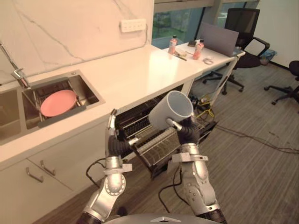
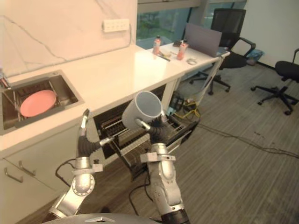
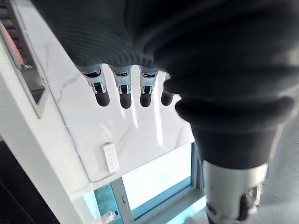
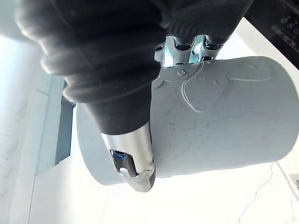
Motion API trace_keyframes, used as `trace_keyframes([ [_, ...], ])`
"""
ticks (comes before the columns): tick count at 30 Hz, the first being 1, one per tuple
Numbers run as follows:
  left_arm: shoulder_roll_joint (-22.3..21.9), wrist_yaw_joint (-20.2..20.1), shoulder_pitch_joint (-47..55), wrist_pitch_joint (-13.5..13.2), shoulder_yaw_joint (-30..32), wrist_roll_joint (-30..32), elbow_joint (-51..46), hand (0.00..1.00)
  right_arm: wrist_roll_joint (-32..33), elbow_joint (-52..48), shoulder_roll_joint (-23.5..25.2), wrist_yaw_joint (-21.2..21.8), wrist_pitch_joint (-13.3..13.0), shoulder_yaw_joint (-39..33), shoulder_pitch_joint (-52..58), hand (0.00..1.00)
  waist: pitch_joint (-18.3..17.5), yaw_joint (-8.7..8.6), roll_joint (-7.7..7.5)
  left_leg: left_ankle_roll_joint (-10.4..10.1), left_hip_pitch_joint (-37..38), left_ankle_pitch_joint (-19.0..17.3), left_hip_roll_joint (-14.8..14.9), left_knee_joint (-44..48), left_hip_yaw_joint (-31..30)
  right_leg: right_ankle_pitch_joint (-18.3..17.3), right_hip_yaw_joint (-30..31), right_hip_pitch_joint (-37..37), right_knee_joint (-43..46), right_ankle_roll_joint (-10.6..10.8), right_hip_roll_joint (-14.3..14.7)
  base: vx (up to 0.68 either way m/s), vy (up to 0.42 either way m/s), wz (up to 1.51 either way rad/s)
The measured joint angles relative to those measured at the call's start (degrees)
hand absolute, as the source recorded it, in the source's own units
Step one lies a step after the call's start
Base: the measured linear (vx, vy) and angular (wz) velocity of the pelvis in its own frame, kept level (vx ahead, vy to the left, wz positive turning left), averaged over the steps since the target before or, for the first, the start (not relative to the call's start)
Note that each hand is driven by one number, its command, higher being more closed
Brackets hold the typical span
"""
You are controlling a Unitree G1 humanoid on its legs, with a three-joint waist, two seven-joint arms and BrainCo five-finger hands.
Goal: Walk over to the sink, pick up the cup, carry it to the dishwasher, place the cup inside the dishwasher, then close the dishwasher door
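Note:
My right hand [image 1: 187,132] is raised with a pale grey cup [image 1: 171,110] in it, tipped so its open mouth faces up and to the right. In the right wrist view the thumb [image 4: 133,161] and curled fingers clamp the cup [image 4: 224,121]. The cup hangs above the open dishwasher [image 1: 154,142], whose wire racks are pulled out from under the white counter. My left hand [image 1: 112,142] stands upright left of the racks, fingers [image 3: 122,93] straight and holding nothing. The steel sink [image 1: 89,96] lies further left in the counter.
A pink plate [image 1: 58,103] lies in the sink beside the faucet [image 1: 17,73]. Two bottles [image 1: 173,45] and a laptop [image 1: 218,39] sit at the counter's far end. Office chairs [image 1: 244,29] stand on the wood floor to the right. Cabinet handles [image 1: 33,175] stick out lower left.

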Motion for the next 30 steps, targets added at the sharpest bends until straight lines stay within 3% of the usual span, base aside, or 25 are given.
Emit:
trace_keyframes([
  [1, -0.19, -1.05, 0.61, -1.02, 0.80, -1.98, 0.46, 0.00, -0.03, 0.06, 0.00, 0.02, 0.22, -0.88, 0.19, 1.00, -0.01, 0.04, 0.02, -0.02, -0.01, 0.02, 0.02, 0.00, -0.02, 0.00, -0.02, 0.00, 0.00, 0.00, 0.01, 0.00, 0.000, 0.00],
  [3, -0.56, -7.95, 3.00, -4.08, 3.04, -9.50, 3.10, 0.00, -0.26, 1.46, -0.28, 0.12, 2.01, -5.71, 0.25, 1.00, -0.05, 0.26, 0.16, -0.08, -0.18, 0.07, 0.07, 0.00, -0.20, -0.03, -0.17, -0.06, 0.01, 0.05, 0.01, 0.00, 0.000, 0.02],
  [5, -0.09, -13.93, 4.36, -4.68, 3.40, -12.69, 6.10, 0.00, -2.49, 5.32, -1.03, 0.13, 3.21, -9.61, -0.53, 1.00, -0.21, 0.36, 0.26, -0.31, -1.30, 0.27, 0.07, 0.00, -0.95, -0.04, -0.76, -0.73, 0.04, 0.06, 0.01, -0.01, 0.002, 0.21],
  [8, 1.24, -21.40, 4.70, -4.47, 2.83, -15.99, 11.60, 0.00, -4.58, 16.09, -6.62, 0.15, 6.14, -13.76, -7.03, 1.00, 0.56, 0.89, 0.88, -1.12, -6.69, 0.87, 0.52, 0.04, -2.60, 0.52, -1.75, -4.65, -0.04, -0.58, 0.53, -0.06, 0.002, 0.26],
  [11, 2.39, -26.21, 2.20, -3.50, 2.88, -17.98, 17.64, 0.00, -5.75, 28.10, -11.78, -0.75, 8.58, -16.98, -20.49, 1.00, 5.95, 1.63, 2.25, -1.67, -9.79, 1.72, 0.86, 0.09, -3.54, 2.36, -3.28, -7.46, 0.04, -0.94, 0.85, -0.08, -0.006, 0.23],
  [15, 3.08, -33.59, -1.58, -0.77, 3.50, -23.07, 28.43, 0.00, -6.75, 42.72, -19.02, -2.02, 11.13, -17.27, -35.86, 1.00, 11.87, 4.47, 4.75, -1.23, -12.18, 4.80, 1.34, 0.41, -5.64, 3.10, -5.24, -9.12, 1.23, -1.17, 1.55, -0.04, -0.037, 0.24],
  [17, 3.55, -35.83, -1.75, -0.47, 3.57, -24.84, 30.27, 0.00, -6.76, 46.43, -20.56, -1.63, 12.72, -17.09, -39.47, 1.00, 13.66, 4.61, 5.30, -0.83, -12.78, 5.23, 1.21, 0.42, -6.86, 2.70, -6.51, -9.43, 2.31, -0.95, 1.41, 0.01, -0.038, 0.34],
  [20, 3.98, -39.13, -2.54, -0.49, 5.12, -27.21, 31.44, 0.00, -6.78, 54.62, -24.37, 0.70, 15.15, -16.10, -46.94, 1.00, 17.54, 6.18, 6.39, -0.60, -14.83, 6.22, 1.17, 0.43, -8.60, 0.95, -8.01, -12.12, 5.99, -1.09, 0.90, 0.01, -0.075, 0.33],
  [22, 3.98, -41.36, -4.18, -0.69, 5.43, -30.49, 33.41, 0.00, -7.14, 60.99, -27.02, 2.84, 16.41, -14.87, -51.47, 1.00, 19.90, 7.36, 8.01, -0.74, -16.65, 6.90, 0.70, 0.44, -10.07, -1.04, -9.16, -14.91, 10.07, -1.24, -0.17, 0.00, -0.081, 0.29],
  [24, 3.98, -42.42, -4.29, -0.78, 5.70, -32.03, 34.41, 0.00, -8.05, 64.16, -27.50, 3.74, 16.91, -14.26, -53.37, 1.00, 20.12, 7.72, 8.54, -0.64, -17.93, 7.28, 0.42, 0.45, -10.72, -2.08, -9.51, -16.79, 12.15, -1.27, -0.80, 0.03, -0.090, 0.21],
  [26, 3.80, -44.15, -5.37, -0.71, 5.66, -35.75, 37.37, 0.00, -8.96, 69.21, -27.89, 5.21, 17.76, -14.76, -55.69, 1.00, 21.06, 9.63, 9.59, -0.77, -19.58, 7.73, 0.22, 0.45, -11.06, -3.75, -9.71, -19.60, 15.50, -1.60, -1.67, 0.03, -0.077, 0.14],
  [30, 2.98, -46.97, -5.48, -0.67, 5.71, -39.83, 39.20, 0.00, -9.90, 72.83, -27.89, 6.07, 20.22, -15.08, -57.44, 1.00, 22.13, 11.19, 11.81, -1.17, -21.84, 8.53, -0.25, 0.44, -12.69, -6.26, -10.81, -22.83, 19.57, -2.08, -2.90, 0.00, -0.110, 0.20],
])
